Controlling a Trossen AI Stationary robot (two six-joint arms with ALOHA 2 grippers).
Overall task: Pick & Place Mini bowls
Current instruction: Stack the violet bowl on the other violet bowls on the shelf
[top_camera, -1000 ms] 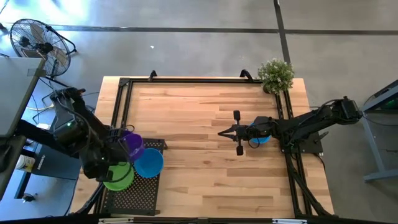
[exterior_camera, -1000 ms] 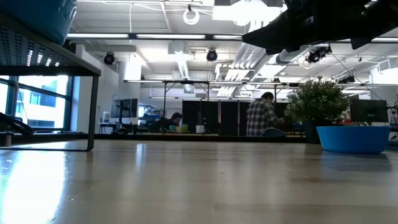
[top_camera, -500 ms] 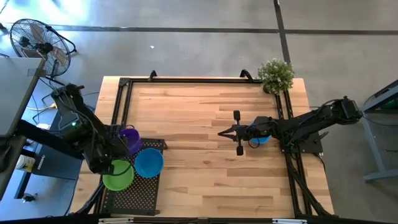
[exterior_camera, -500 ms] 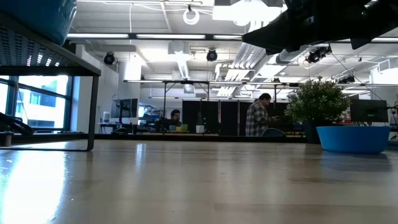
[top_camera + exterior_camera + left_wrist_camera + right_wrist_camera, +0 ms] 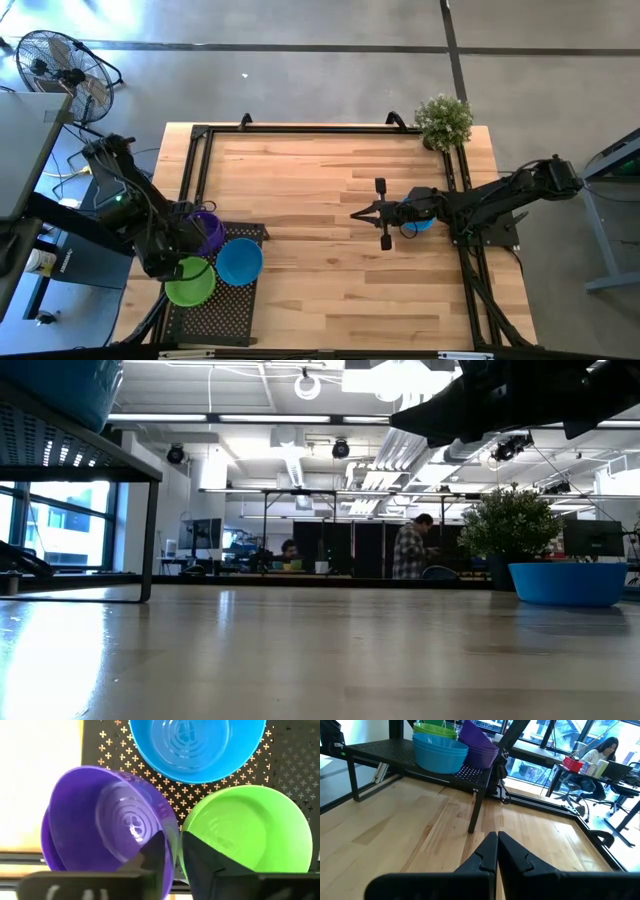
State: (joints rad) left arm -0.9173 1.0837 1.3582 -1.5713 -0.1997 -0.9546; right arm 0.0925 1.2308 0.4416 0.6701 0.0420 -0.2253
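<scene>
A black perforated rack [image 5: 215, 310] at the table's near left carries a blue mini bowl [image 5: 240, 262], a green one [image 5: 188, 282] and purple ones [image 5: 482, 750]. My left gripper [image 5: 195, 238] is opening at the top purple bowl [image 5: 105, 820], which sits tilted on a purple bowl below it. Another blue bowl [image 5: 565, 582] rests on its base on the table under my right arm. My right gripper [image 5: 355, 213] hovers mid-table, shut and empty; it also shows in the right wrist view [image 5: 497, 836]. My left gripper has loosened its fingers around the purple bowl's rim [image 5: 167, 837] on the side next to the green bowl. One finger [image 5: 152, 852] is inside the bowl and the other [image 5: 200, 857] outside it. The bowl is tilted, its lower part nested in the purple bowl beneath [image 5: 47, 847].
A small potted plant [image 5: 443, 120] stands at the table's far right corner. A black frame [image 5: 300, 130] runs along the table's edges. A fan [image 5: 55, 60] stands off the table at the far left. People [image 5: 412, 548] are in the room behind.
My left gripper has drawn a little toward the table's left and far edges with the purple bowl, uncovering more of the green bowl. My right arm has kept still.
</scene>
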